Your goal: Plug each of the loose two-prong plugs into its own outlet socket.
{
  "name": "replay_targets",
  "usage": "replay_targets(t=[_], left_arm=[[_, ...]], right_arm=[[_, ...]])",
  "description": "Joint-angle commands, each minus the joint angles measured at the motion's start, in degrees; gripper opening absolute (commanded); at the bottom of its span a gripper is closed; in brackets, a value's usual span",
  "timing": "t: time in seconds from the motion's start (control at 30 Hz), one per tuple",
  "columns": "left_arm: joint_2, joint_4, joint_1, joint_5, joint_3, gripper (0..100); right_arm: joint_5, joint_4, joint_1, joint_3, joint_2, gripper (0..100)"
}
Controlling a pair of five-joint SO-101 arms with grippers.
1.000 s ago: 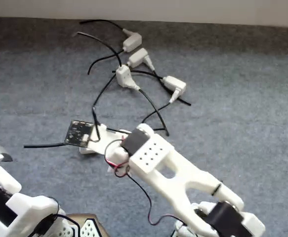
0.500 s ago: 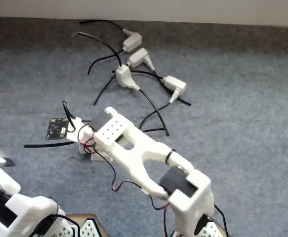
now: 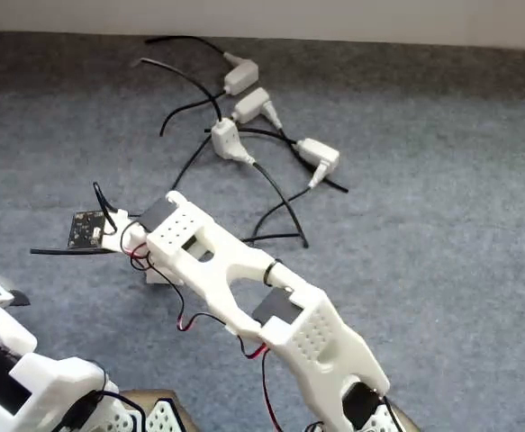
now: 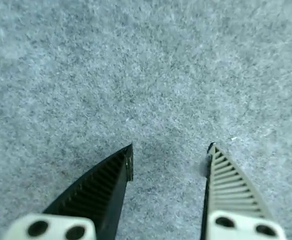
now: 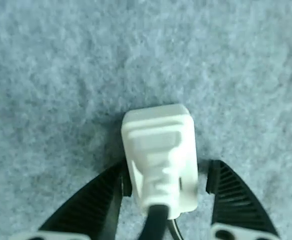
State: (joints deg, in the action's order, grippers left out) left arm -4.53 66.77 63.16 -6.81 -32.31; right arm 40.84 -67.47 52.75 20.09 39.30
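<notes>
Swung left, right end effector (image 5: pixel 167 174) straddles plug (image 5: pixel 158 145).

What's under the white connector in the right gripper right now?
Grey carpet shows around the white connector, which sits between the fingers of the right gripper. The patch directly beneath it, and its underside, are covered by its own body.

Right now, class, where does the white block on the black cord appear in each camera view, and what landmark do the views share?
High view: the white block peeks out from under the right arm, left of centre.
Right wrist view: centred, at the right gripper.
Left wrist view: grey carpet between the left gripper's open fingers.
Shared landmark: that grey carpet.
</notes>
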Motion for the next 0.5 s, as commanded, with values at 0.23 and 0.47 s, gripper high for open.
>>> replay_targets(t=[0.23, 0.47], left_arm=[[-0.2, -0.6, 0.9, -0.2, 0.5, 24], [-0.2, -0.6, 0.7, -0.2, 0.2, 24]], right_arm=[[0.0, -7.8, -1.5, 16.4, 5.6, 3.5], [-9.1, -26.5, -5.2, 39.1, 5.6, 3.7]])
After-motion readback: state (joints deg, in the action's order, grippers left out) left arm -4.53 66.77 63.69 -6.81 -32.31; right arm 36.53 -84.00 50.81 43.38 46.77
